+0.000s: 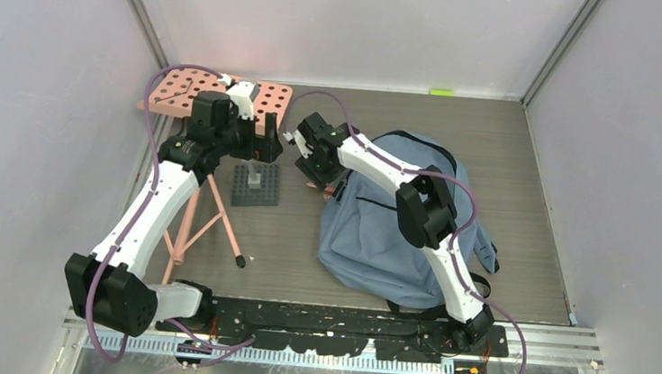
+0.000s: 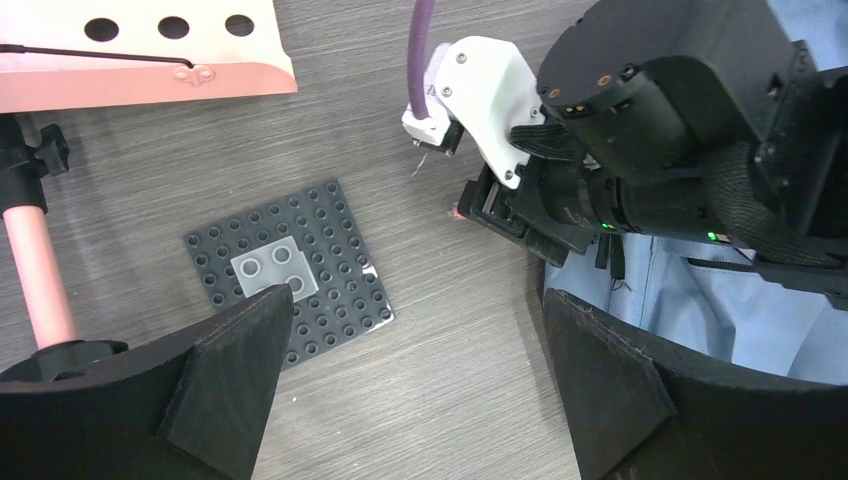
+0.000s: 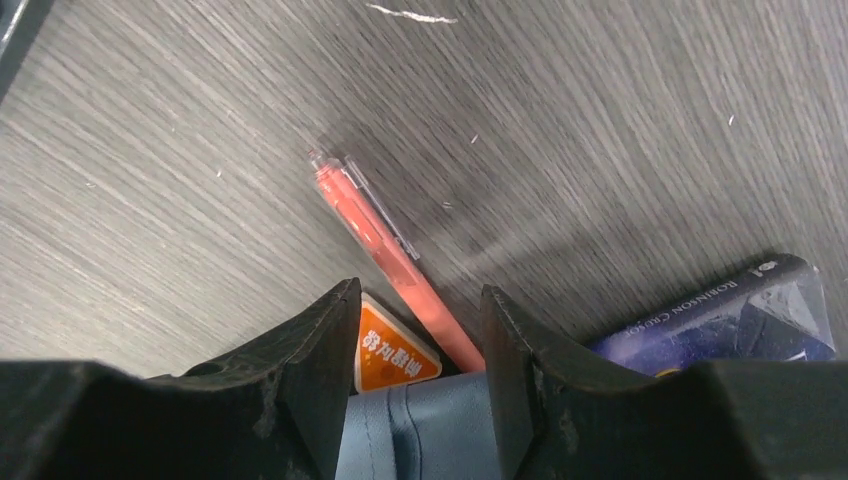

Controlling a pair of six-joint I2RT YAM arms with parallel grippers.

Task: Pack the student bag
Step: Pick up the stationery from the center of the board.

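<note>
- The student bag lies flat on the right half of the table. It reaches from close to the near edge toward the middle, and the right arm stretches across it.
- The right gripper hangs low over the bag's far-left corner, near the middle of the table. Its jaws stand partway apart and are still closing.
- In the right wrist view, three things show between those fingers: a fold of the bag's blue fabric, the corner of an orange card and the lower end of a coral pen.
- The pen lies on bare table and slants away from the bag, with its clip end farthest from the fingers. We cannot tell whether either finger touches it.
- A dark blue packet with ROBINSON printed on it lies at the bag's edge, just beside the pen and outside the gripper's right finger.
- The left gripper hovers above the table with its jaws wide apart and nothing between them. It sits roughly above a dark grey studded baseplate, left of the right gripper.
- A pale translucent brick sits on the baseplate, which lies left of the table's middle.
- A pink perforated board stands in the far-left corner on pink tripod legs that splay toward the near edge.
</note>
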